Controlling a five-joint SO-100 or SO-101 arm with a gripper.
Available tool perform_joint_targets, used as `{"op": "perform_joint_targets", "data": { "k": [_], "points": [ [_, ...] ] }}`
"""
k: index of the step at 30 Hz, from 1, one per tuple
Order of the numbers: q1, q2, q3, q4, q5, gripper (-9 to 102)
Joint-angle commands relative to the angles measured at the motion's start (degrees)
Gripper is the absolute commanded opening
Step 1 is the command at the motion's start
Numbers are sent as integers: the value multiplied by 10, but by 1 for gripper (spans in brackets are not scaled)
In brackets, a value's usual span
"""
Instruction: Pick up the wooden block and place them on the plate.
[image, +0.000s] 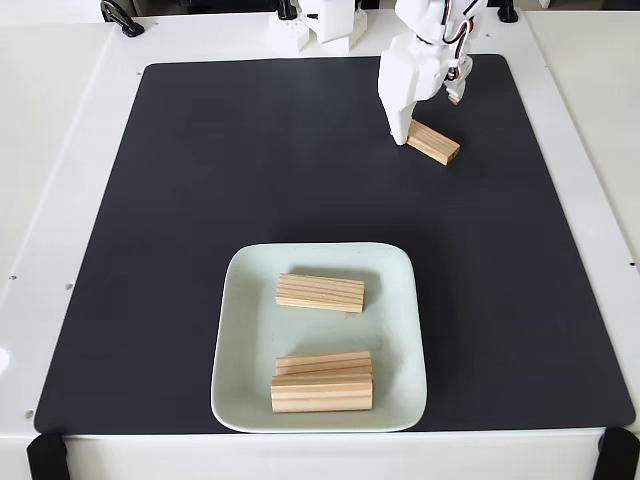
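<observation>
One wooden block (435, 143) lies slanted on the black mat at the upper right. My white gripper (428, 120) hangs right over it and is open: the broad finger (400, 110) comes down at the block's left end, and the thinner finger (455, 95) stays raised behind its right end. The pale plate (240, 340) sits at the lower middle of the mat. It carries three more blocks: one (320, 292) lies across its upper half, and two (322, 392) are pressed together near its front rim.
The black mat (200, 200) covers most of the white table. The arm's white base (330, 25) stands at the far edge. Black clamps sit at the near corners (45, 455) and at the far left (120, 18).
</observation>
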Motion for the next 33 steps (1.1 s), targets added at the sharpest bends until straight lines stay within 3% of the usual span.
{"op": "perform_joint_targets", "data": {
  "k": [1, 10, 19, 29, 33],
  "points": [
    [-2, -5, -4, -35, 4, 43],
    [1, -12, 0, -66, 4, 40],
    [3, -14, 2, -63, 4, -1],
    [4, 2, 12, -69, 4, -1],
    [-4, 83, 4, -69, 4, -1]
  ]
}}
